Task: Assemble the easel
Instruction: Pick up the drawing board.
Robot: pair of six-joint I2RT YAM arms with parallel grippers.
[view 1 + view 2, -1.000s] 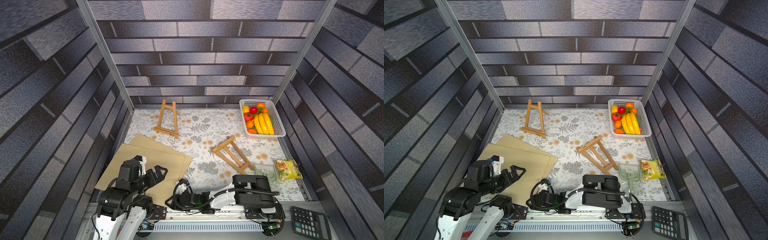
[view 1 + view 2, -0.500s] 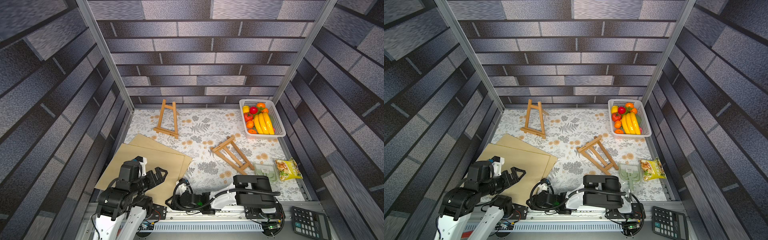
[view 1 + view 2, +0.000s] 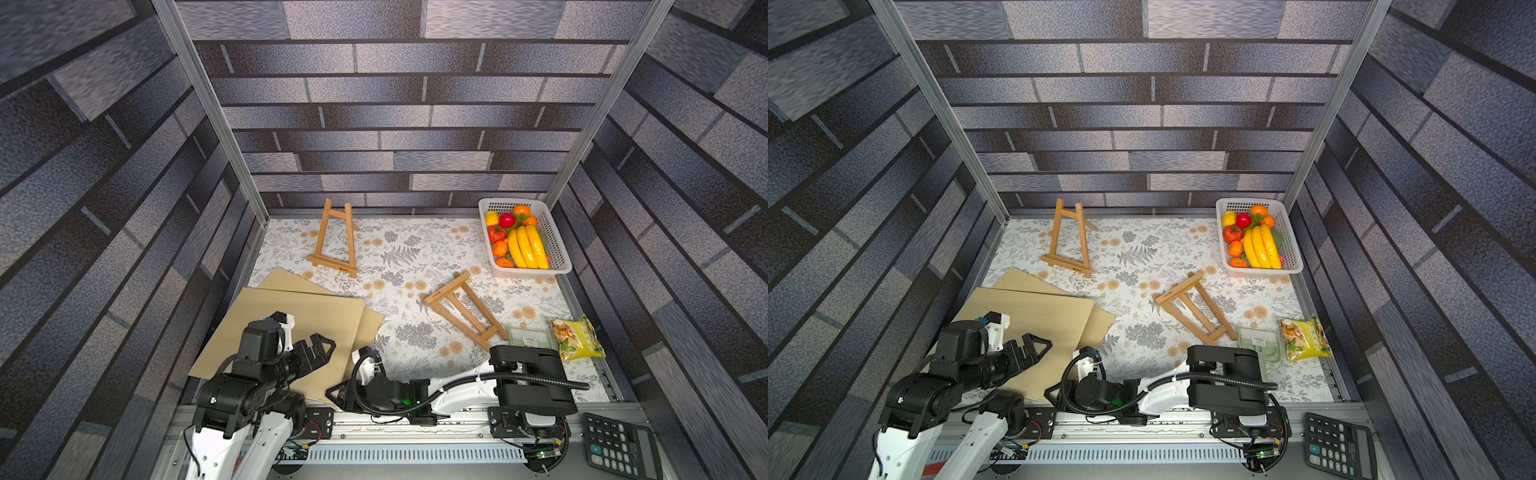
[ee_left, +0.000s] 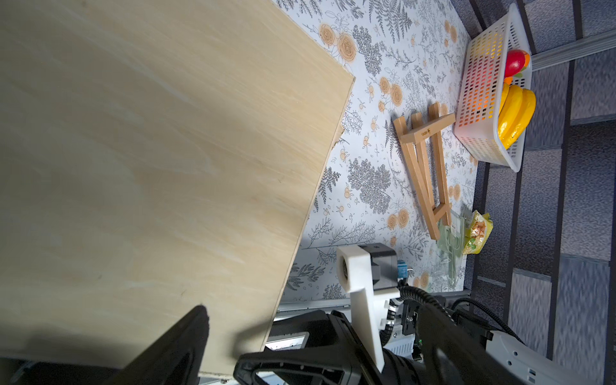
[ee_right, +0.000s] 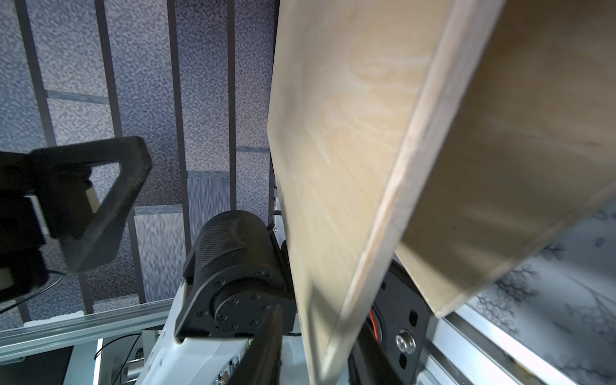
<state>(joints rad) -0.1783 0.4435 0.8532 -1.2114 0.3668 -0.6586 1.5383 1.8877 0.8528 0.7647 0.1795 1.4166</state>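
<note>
At the near edge of the counter (image 3: 415, 257), right fingers (image 5: 265, 356) seemingly pinch a corner of the upper plywood board (image 3: 291, 320), lifted a little since earlier; left fingers (image 5: 128, 186) hover spread wide, empty.

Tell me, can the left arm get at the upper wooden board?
Probably yes: the open left fingers hover just above the upper board; the right fingers pinch only its near corner.

Floral surface (image 3: 395, 232): upright easel (image 3: 332, 266) back-left, fruit basket (image 3: 528, 272) back-right corner. Flat easel (image 3: 445, 287) mid-right, snack bag (image 3: 575, 338) front-right edge, lower board (image 3: 291, 280) under upper board (image 3: 291, 316) front-left.
</note>
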